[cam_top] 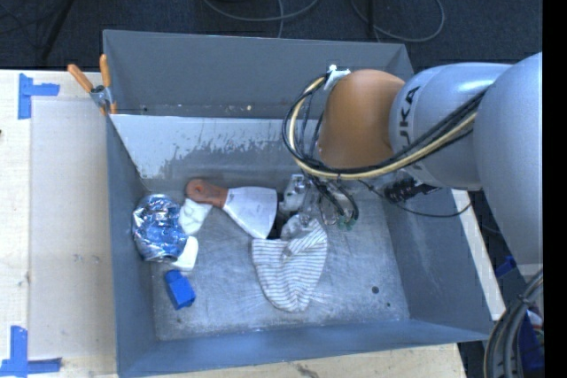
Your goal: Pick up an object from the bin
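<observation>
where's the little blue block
The blue block lies at the camera view's lower left, just below the shiny crumpled ball and left of the striped cloth.

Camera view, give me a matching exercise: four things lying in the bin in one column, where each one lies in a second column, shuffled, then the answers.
Things
1. striped cloth
2. small blue block
3. shiny crumpled ball
4. scraper with a brown handle

Places
A. far left, just above the blue block
B. middle, its upper edge at the end effector
C. lowest on the left side
D. between the ball and the end effector

Pairs: 1-B, 2-C, 3-A, 4-D
</observation>
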Robot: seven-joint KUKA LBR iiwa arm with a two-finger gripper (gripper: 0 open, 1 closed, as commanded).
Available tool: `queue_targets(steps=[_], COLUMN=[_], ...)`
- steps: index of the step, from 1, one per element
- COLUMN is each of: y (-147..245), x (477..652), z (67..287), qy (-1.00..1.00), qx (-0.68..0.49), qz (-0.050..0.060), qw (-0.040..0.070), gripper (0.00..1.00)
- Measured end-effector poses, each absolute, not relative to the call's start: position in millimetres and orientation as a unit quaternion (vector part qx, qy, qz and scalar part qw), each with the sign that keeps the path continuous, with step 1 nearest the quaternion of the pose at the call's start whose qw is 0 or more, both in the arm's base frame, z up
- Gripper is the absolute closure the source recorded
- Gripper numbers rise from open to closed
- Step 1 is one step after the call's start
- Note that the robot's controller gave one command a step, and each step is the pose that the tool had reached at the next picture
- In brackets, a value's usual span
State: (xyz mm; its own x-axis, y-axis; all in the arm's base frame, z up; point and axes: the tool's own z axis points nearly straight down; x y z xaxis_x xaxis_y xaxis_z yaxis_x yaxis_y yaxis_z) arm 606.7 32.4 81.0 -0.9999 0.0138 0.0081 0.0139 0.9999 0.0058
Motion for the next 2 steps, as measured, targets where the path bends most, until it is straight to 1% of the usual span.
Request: queue_targets(steps=[1,2], y=[29.4,29.3], x=[602.3,603.3], z=[116.6,172.1], qy=[-1.000,-1.000], qx=[-0.005,-0.004], qz=[0.000,0.000], qw=[0.002,0.001], gripper=[1.00,1.00])
